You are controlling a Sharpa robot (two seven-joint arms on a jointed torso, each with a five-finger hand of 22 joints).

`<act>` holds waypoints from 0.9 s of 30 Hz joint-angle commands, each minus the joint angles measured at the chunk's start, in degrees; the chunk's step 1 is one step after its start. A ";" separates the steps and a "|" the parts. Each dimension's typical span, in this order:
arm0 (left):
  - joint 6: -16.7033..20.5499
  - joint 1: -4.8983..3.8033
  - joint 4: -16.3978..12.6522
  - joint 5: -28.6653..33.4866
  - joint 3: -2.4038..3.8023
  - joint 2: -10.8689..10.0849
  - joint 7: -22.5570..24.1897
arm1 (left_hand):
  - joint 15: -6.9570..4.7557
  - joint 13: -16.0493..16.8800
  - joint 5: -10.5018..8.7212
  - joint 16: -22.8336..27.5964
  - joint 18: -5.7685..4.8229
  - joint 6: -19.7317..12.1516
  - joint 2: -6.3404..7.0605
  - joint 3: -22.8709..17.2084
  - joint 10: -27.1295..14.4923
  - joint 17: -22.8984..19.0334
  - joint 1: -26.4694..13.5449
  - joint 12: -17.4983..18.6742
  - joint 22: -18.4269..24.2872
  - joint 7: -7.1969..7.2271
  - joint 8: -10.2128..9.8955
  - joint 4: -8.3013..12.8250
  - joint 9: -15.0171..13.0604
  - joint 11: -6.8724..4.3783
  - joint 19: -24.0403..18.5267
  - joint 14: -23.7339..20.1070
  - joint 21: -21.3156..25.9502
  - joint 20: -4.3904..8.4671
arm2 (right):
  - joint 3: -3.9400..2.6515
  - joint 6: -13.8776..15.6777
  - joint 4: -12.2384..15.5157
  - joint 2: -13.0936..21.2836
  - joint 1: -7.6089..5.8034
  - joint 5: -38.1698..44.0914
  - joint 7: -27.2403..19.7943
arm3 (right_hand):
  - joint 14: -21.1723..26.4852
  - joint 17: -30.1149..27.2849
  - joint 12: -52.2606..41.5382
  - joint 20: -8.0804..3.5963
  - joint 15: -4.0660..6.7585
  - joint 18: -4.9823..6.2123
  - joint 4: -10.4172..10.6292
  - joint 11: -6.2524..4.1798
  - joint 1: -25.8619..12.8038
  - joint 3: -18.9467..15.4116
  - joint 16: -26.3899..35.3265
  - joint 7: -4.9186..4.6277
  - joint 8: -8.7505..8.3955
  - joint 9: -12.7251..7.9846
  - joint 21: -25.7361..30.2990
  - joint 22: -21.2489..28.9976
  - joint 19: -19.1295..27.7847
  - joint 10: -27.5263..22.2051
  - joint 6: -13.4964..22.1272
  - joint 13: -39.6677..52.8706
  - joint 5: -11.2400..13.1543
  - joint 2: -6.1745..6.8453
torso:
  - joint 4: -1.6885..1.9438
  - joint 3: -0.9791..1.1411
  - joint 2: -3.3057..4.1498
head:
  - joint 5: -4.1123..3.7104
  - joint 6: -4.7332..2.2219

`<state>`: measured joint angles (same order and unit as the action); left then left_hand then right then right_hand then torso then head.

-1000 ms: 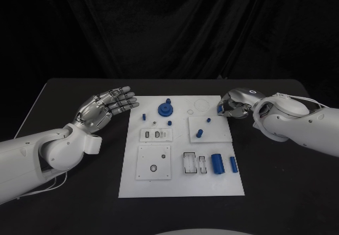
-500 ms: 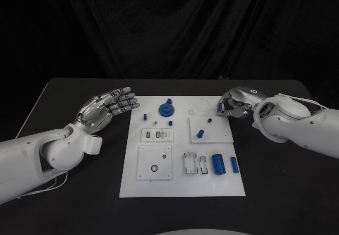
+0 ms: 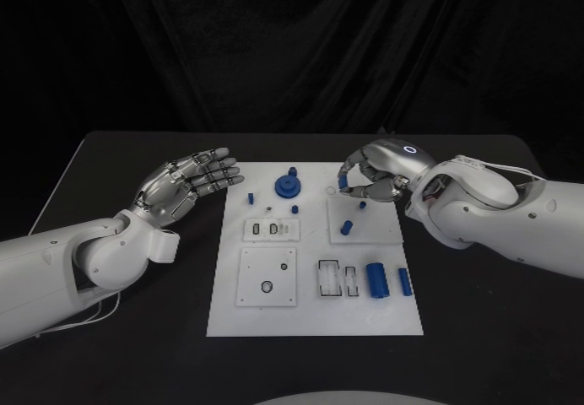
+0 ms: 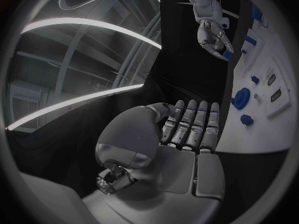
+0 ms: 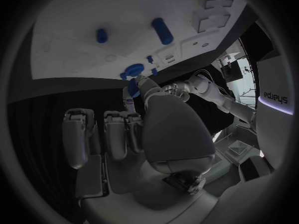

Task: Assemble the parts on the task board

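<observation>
While the task board [image 3: 314, 253] lies flat in the middle of the black table [image 3: 487, 304], the right robot hand [image 3: 371, 179] hovers over the board's far right part, pinching a small blue part [image 3: 343, 180] between thumb and a finger. Right wrist view confirms it: small blue piece [image 5: 132, 88] at the fingertips [image 5: 141, 81], other fingers curled in beside it.

Parts on the board:
- blue gear-like disc with a raised hub [image 3: 289, 186], far end, left of centre
- small blue peg [image 3: 251, 199] near the far left edge
- small blue peg [image 3: 294, 210] just nearer than the disc
- blue peg [image 3: 363, 203] and short blue cylinder [image 3: 347, 227] on the raised square plate at right
- large blue cylinder [image 3: 376, 281] and slimmer blue cylinder [image 3: 402, 283] side by side near the right edge, near end
- rectangular slots [image 3: 328, 278] just left of them, one dark-outlined
- square plate with an oval hole [image 3: 266, 288] at near left

Left robot hand [image 3: 185, 180] sits over the table just beside the board's far left edge, fingers extended side by side, holding nothing. Left wrist view shows the same: fingers [image 4: 191, 125] straight, side by side, nothing in the palm, board edge beside them.
</observation>
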<state>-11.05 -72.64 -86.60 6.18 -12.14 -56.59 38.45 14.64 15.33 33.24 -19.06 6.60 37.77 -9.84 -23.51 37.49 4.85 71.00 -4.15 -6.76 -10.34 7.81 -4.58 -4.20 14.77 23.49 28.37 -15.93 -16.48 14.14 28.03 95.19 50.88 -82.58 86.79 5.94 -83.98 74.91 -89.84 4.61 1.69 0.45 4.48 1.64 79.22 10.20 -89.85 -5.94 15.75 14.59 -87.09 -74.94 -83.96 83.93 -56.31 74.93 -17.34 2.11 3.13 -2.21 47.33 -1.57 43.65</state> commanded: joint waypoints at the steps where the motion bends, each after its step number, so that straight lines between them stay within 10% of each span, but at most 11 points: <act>1: -0.92 0.12 -0.09 0.11 0.05 0.06 0.33 | -0.17 0.05 -0.19 -0.25 -0.58 0.13 0.11 -0.28 0.34 -0.08 -0.59 -0.31 0.08 -0.74 0.17 0.05 -0.04 -0.03 -0.05 0.07 -0.16 -0.04 | -0.03 -1.64 1.34 -1.29 0.38 2.50 0.02 | -6.02 15.09 -0.16 -0.23 0.30 0.62 -0.34 -0.08 0.42 0.11 -0.15 0.23 0.34 1.22 0.18 -13.13 -3.65 6.07 0.21 15.07 -0.66 -0.32 | 0.11 -0.03 0.04 | -0.15 0.10; 27: -1.48 0.15 0.10 0.11 0.05 0.42 -0.17 | -0.17 0.07 -0.22 -0.29 -0.57 0.13 0.11 -0.35 0.42 -0.10 -0.65 -0.31 0.10 -0.77 0.18 0.04 -0.04 -0.01 -0.10 0.05 -0.13 -0.05 | -0.05 -8.33 -2.29 -11.23 4.51 3.96 3.69 | -6.02 15.09 -0.16 -0.27 0.31 1.05 -0.47 -0.06 -0.25 0.09 -0.15 0.16 0.68 1.83 1.50 -12.34 -2.70 6.07 1.04 15.07 -2.04 -0.08 | 0.13 -0.13 -0.04 | -0.78 0.06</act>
<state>-11.45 -72.61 -86.45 6.19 -12.14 -56.21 37.99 14.64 15.31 33.24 -19.06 6.60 37.77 -9.84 -23.51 37.49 4.80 71.00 -4.15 -6.71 -10.34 7.81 -4.58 -4.20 14.77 23.49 28.37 -15.93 -16.48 14.14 20.93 93.12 39.78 -78.25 89.98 7.88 -83.98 74.90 -89.84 4.61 1.69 0.44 4.32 1.64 79.49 10.34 -89.85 -5.95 16.03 14.61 -85.80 -74.92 -83.95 83.93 -55.66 74.92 -19.26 1.98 3.18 -2.38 47.22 -2.31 43.63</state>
